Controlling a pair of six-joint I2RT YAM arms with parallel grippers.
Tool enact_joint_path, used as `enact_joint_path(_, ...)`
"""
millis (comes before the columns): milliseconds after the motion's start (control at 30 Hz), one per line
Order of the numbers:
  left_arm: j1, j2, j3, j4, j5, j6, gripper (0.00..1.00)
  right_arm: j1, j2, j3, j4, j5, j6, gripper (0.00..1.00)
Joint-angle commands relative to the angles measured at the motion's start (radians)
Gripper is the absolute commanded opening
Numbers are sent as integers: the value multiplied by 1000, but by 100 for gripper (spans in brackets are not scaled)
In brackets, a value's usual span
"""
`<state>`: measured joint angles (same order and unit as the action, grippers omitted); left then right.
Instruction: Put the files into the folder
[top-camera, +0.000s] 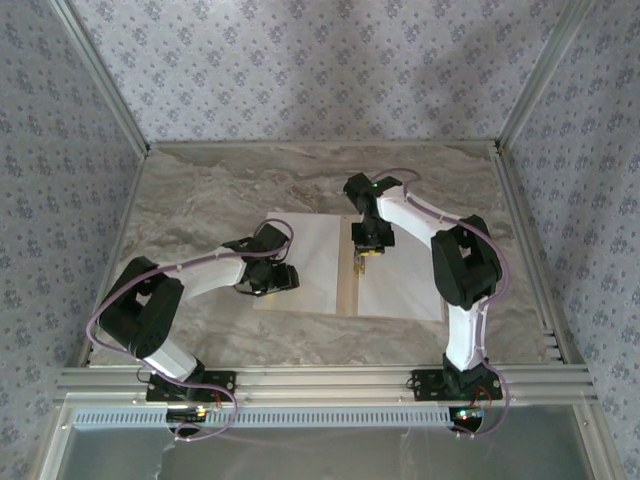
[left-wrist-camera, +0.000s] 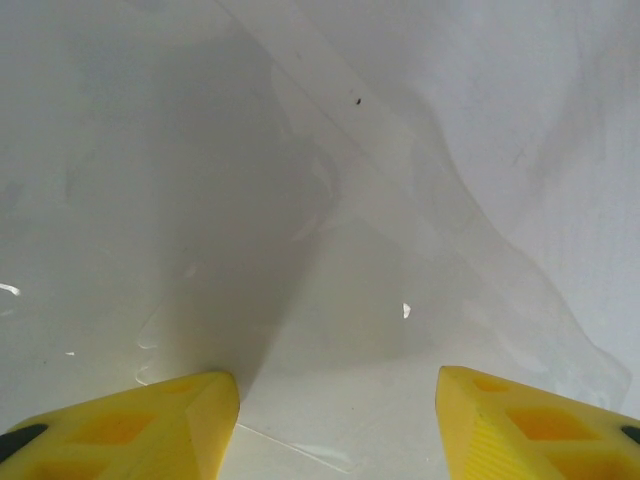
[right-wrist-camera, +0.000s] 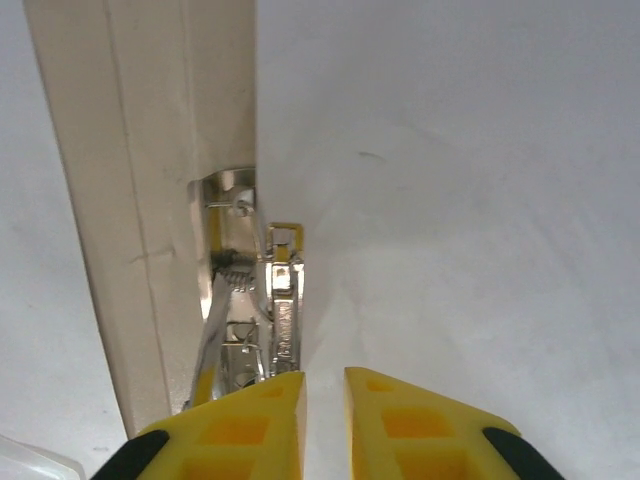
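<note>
The folder (top-camera: 347, 290) lies open in the middle of the table, its tan spine (right-wrist-camera: 150, 200) running front to back. A white file (top-camera: 315, 255) covers its left leaf and another white file (top-camera: 405, 280) covers its right leaf. My left gripper (top-camera: 283, 279) hangs low over the left sheet (left-wrist-camera: 380, 330), fingers wide apart and open (left-wrist-camera: 338, 385), nothing between them. My right gripper (top-camera: 365, 258) is over the spine beside the metal clip (right-wrist-camera: 283, 300). Its jaws (right-wrist-camera: 325, 376) stand a little apart, with white paper showing in the narrow gap.
The marble tabletop (top-camera: 200, 200) is bounded by patterned walls on three sides and an aluminium rail (top-camera: 320, 380) at the near edge. A glossy transparent film edge (left-wrist-camera: 330, 455) lies on the sheet under the left gripper.
</note>
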<state>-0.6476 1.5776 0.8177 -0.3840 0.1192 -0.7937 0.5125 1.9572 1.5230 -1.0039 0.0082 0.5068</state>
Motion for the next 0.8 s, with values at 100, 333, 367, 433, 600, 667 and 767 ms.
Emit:
enact_joint_path(100,-29,23,-74,9,34,-120,57,-36,-106,17,-57,-28,-4,23)
enact_joint_path(333,-70,6,-69,19,21,-160,57,-44,-192,-49,-7,-152,2,27)
enact_joint_path(367,-72,4,-71,21,21,-167,57,-45,-193,-53,-3,-159,3,28)
enact_joint_path(433,-82,-1,-76,38,26,-178,56,-39,-189,-58,7,-149,1,30)
enact_joint_path(600,-92,-2,-82,39,15,-184,56,-15,-171,-68,-4,-122,8,34)
enact_joint_path(667,-92,-2,-82,40,15,-181,56,-4,-148,-49,-32,-107,0,36)
enact_joint_path(767,-93,1,-75,28,9,-172,56,11,-125,-39,-50,-83,-4,37)
